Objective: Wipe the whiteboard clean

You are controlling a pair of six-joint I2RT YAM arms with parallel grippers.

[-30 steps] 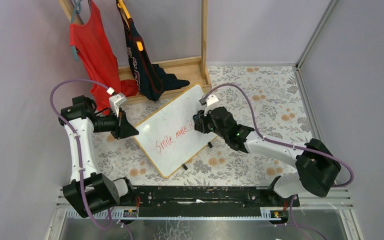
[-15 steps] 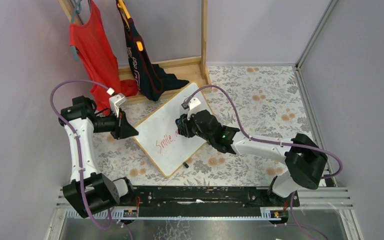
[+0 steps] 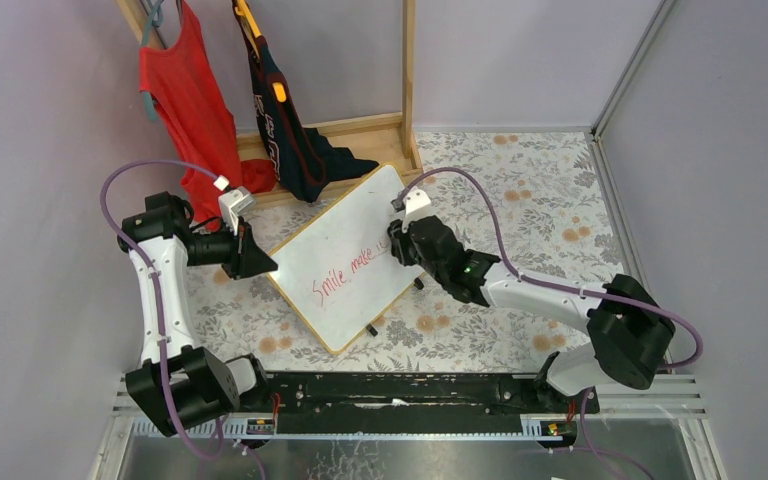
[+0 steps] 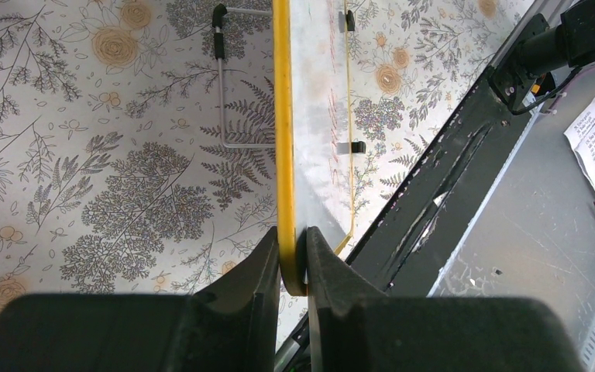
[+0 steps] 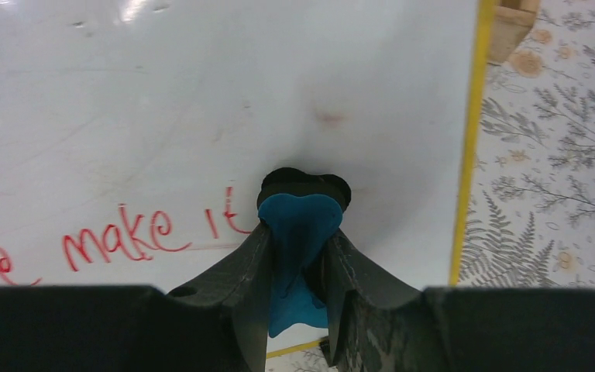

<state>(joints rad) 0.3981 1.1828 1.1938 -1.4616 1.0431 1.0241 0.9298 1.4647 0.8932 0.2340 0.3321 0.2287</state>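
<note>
The whiteboard (image 3: 345,225) lies tilted on the floral table, with red writing "Smile make it" (image 3: 345,275) across it. My left gripper (image 3: 260,262) is shut on the board's left frame edge; in the left wrist view the yellow frame (image 4: 281,116) sits pinched between the jaws of that gripper (image 4: 294,256). My right gripper (image 3: 397,245) is shut on a blue cloth (image 5: 298,225) and presses it on the board (image 5: 201,93) just right of the word "it" (image 5: 221,221). A faint red smudge (image 5: 329,118) lies beyond the cloth.
A wooden clothes rack (image 3: 360,130) stands behind the board with a red shirt (image 3: 185,110) and a dark garment (image 3: 295,140) hanging down to the table. Grey walls close in left, back and right. A black rail (image 3: 400,390) runs along the near edge.
My right gripper swept left over the writing with the cloth, then came back right to the end of the line. The words still show. The left arm has not moved.
</note>
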